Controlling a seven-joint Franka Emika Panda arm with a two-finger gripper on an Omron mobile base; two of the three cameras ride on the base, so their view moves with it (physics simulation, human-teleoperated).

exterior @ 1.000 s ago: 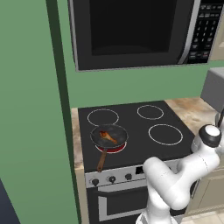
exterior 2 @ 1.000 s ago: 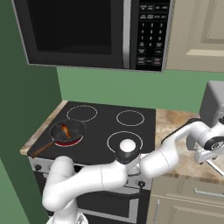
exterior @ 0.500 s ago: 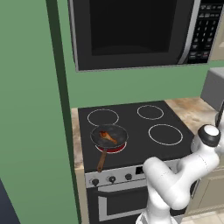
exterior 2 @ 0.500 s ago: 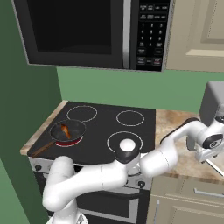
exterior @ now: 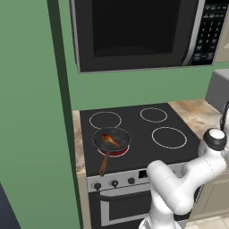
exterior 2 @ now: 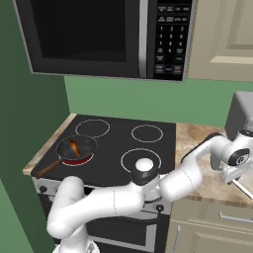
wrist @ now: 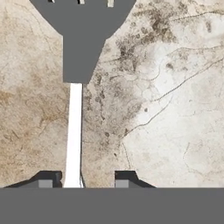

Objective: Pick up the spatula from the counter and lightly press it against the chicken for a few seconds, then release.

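While base views show chicken (exterior: 109, 140), hand view shows spatula (wrist: 75, 105).

I see the pan (exterior: 111, 138) on the stove (exterior: 138, 134), front left, with the chicken (exterior: 108, 140) in it and the microwave (exterior: 134, 31) above. The tabletop (exterior: 197, 114) lies right of the stove. The spatula (wrist: 74, 131) lies flat on it, its handle between my claw's (wrist: 85, 180) tips.

Open counter (wrist: 175, 109) beside the spatula (wrist: 74, 131), grey box (exterior 2: 242, 116) standing at the counter's back, microwave (exterior 2: 99, 34) low over the stove (exterior 2: 114, 144)
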